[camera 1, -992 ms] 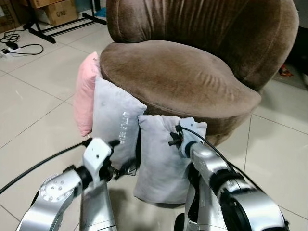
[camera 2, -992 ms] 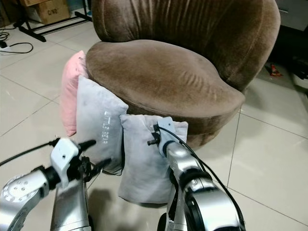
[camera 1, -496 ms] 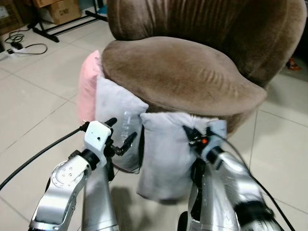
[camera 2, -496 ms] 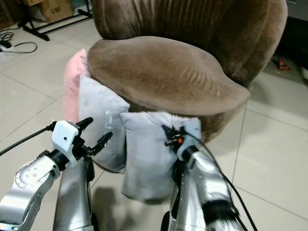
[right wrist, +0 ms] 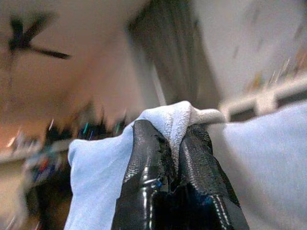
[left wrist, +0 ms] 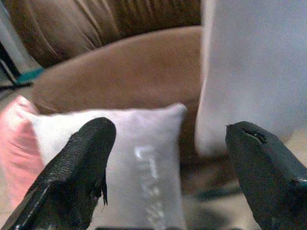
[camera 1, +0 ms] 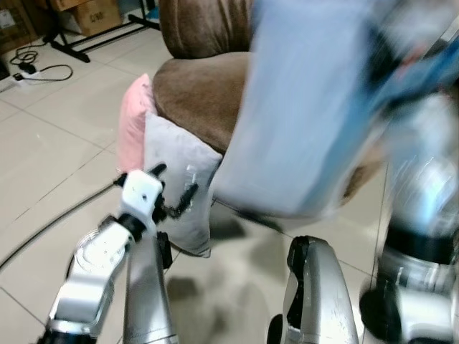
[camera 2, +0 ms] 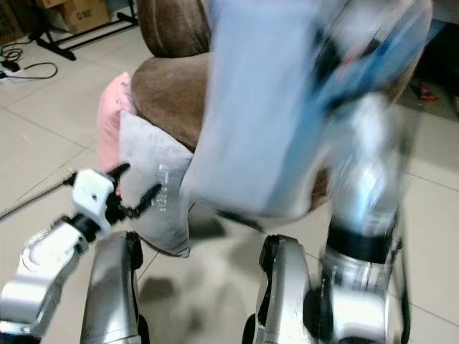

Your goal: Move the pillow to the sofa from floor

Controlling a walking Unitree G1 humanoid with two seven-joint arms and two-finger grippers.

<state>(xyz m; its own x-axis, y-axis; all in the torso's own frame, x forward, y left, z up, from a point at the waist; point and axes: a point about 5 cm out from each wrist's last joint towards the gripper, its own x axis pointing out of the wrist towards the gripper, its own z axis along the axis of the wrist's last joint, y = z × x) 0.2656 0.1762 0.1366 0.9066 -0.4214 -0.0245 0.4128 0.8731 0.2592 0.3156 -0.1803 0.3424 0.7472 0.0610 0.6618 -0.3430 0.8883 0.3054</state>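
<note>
1. The pale grey, soft fabric pillow [camera 1: 301,107] hangs in the air in front of the brown plush round sofa [camera 1: 193,93], clear of the floor and blurred by motion.
2. It looks rectangular and limp, its lower edge level with the sofa's seat front; one bunched corner is the point it hangs from.
3. The right gripper [right wrist: 175,158] has its two black fingers pressed together on that bunched corner of the pillow, above the sofa seat.
4. The left gripper [left wrist: 163,163] sits low in front of the sofa with its fingers spread wide and nothing between them.
5. A second grey pillow with pale lettering [camera 1: 179,179] leans upright against the sofa's base, just ahead of the left gripper.
6. A pink pillow [camera 1: 133,125] stands behind it, also against the sofa.
</note>
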